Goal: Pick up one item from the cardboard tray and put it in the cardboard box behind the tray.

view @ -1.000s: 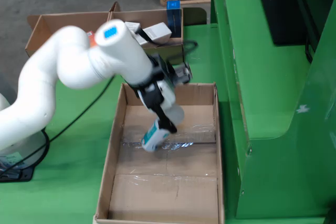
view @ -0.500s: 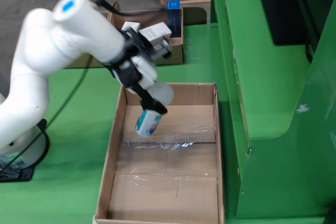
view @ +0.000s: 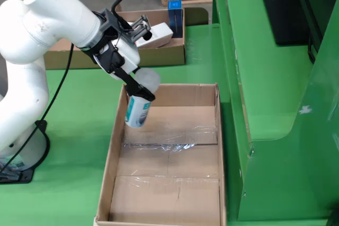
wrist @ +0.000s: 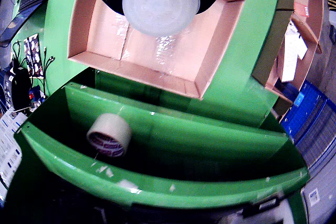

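Side view first: the white robot arm (view: pixel 37 30) reaches over the far-left corner of a long, shallow cardboard box (view: pixel 169 183) lying on the green bench (view: pixel 79 146). Its black gripper (view: pixel 139 89) has the jaws closed on a white bottle (view: pixel 137 110) with blue print, which hangs tilted just above the box's inner floor, close to the left wall. The box floor under it is bare cardboard with strips of clear tape. Behind the arm sits another low cardboard tray (view: pixel 159 54) with a white carton in it. Seen from the camera riding on the gripper, the bottle's round pale end (wrist: pixel 161 1) fills the top centre, with the box below and a roll of tape (wrist: pixel 109 135) lying in a green bin (wrist: pixel 210 145).
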`<action>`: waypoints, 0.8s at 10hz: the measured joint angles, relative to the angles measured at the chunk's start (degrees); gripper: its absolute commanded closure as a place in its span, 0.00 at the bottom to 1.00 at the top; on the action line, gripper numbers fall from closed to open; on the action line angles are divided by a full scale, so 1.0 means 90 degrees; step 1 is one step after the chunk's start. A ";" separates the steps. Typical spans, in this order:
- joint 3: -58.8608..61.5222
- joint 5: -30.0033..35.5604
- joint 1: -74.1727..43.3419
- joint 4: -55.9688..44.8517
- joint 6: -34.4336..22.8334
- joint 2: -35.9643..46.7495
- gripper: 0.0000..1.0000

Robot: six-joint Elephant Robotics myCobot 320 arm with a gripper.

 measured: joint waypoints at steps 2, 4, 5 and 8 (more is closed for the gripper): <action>-0.0186 -0.0127 0.0302 -0.0518 -0.0204 0.0147 1.00; -0.0371 -0.0459 0.0937 -0.1093 -0.0321 0.0254 1.00; -0.0557 -0.0567 0.1191 -0.1191 -0.0321 0.0254 1.00; -0.0068 -0.0899 0.2070 -0.1738 -0.0243 -0.0098 1.00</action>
